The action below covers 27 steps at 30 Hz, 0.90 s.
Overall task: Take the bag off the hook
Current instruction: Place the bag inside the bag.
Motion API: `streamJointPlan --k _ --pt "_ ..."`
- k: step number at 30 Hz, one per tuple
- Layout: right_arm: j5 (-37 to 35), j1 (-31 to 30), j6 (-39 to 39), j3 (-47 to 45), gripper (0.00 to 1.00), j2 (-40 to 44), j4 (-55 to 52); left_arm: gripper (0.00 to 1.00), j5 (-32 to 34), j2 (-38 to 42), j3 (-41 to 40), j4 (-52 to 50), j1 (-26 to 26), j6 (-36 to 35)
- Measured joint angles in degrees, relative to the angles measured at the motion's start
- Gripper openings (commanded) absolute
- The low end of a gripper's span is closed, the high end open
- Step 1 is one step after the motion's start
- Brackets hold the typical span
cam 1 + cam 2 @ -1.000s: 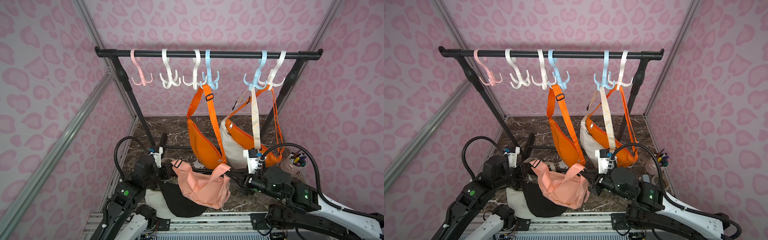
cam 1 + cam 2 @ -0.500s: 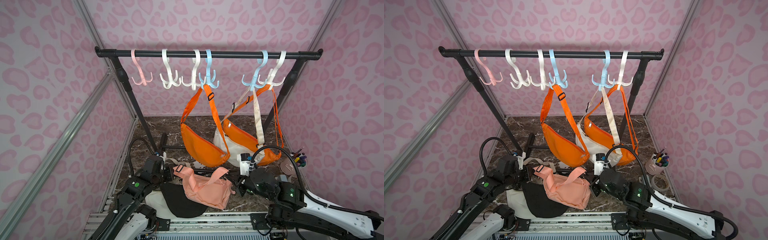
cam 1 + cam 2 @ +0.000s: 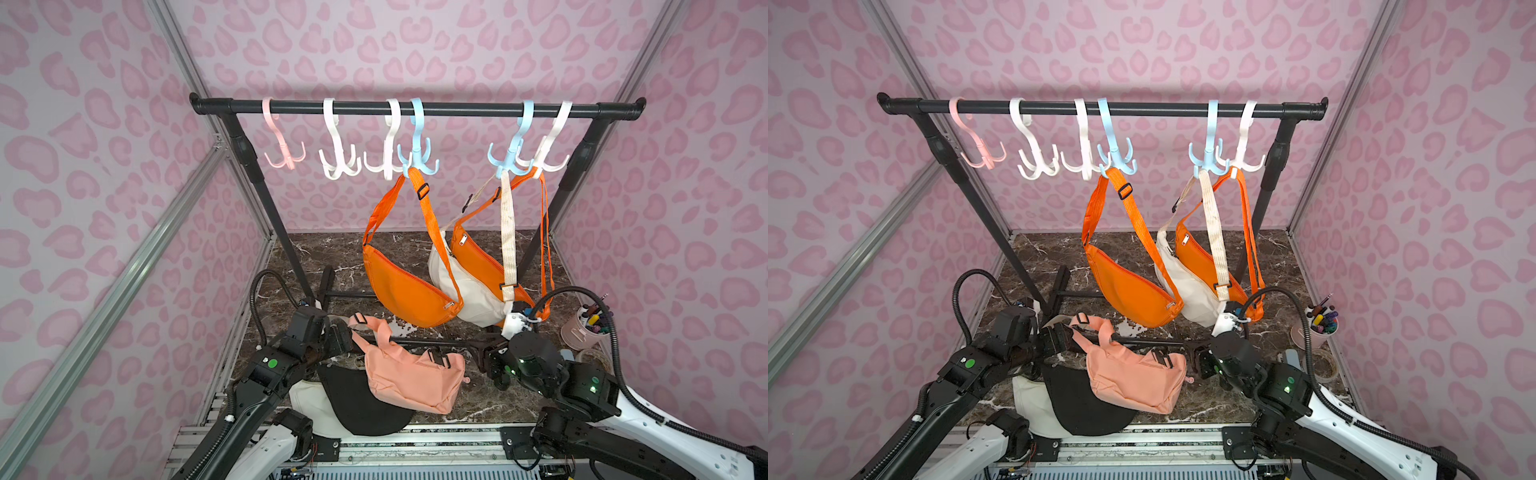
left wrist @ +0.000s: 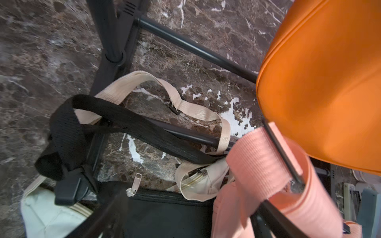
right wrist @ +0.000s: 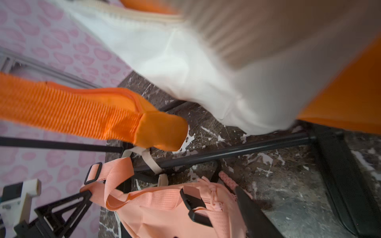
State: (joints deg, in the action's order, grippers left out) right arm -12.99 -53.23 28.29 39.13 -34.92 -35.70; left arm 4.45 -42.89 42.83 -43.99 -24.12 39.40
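Observation:
The salmon-pink bag (image 3: pixel 413 374) (image 3: pixel 1136 376) (image 5: pixel 165 216) is off the hooks and lies on the floor on top of a black bag. My left gripper (image 3: pixel 347 338) (image 3: pixel 1065 338) (image 4: pixel 189 222) is open at the bag's left end. The bag's pink strap (image 4: pixel 257 164) drapes loosely over one of its fingers (image 4: pixel 276 214). My right gripper (image 3: pixel 482 359) (image 3: pixel 1202 359) (image 5: pixel 185 226) is open at the bag's right end, one finger (image 5: pixel 253 210) alongside the fabric. On the rail (image 3: pixel 457 109) the pink hook (image 3: pixel 282 153) and two white hooks beside it are empty.
The black bag (image 3: pixel 361 405) and a cream bag (image 3: pixel 305 399) lie under the pink one. An orange bag (image 3: pixel 407 291), a cream bag (image 3: pixel 465 291) and another orange bag (image 3: pixel 482 257) hang low from hooks, just behind both grippers. A pen cup (image 3: pixel 586 328) stands right. Rack base bars cross the floor.
Both grippers have opened and sunk lower. The pink bag, held stretched between them a second ago, has dropped onto the black bag. The hanging bags have swung left.

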Motion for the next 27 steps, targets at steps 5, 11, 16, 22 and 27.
streamJointPlan --k 5,11,16,22,27 --pt "-5.01 9.01 5.57 -2.4 0.49 10.29 -3.72 0.91 6.25 0.66 0.46 0.83 1.64 0.7" --pt "-1.86 22.12 6.43 -3.37 0.47 8.52 -2.62 0.89 6.6 -2.73 0.81 5.64 4.02 0.94" --pt "4.52 26.69 4.9 -1.7 0.48 1.99 -0.28 0.93 0.07 -5.2 -0.13 8.07 4.11 0.92" --pt "6.8 27.47 4.07 -2.73 0.46 1.18 0.79 0.98 -4.7 -1.42 -2.08 2.97 4.13 2.84" --pt "8.76 27.58 5.4 -5.03 0.44 1.53 1.27 0.98 -10.45 1.18 -3.8 -3.17 4.13 7.56"
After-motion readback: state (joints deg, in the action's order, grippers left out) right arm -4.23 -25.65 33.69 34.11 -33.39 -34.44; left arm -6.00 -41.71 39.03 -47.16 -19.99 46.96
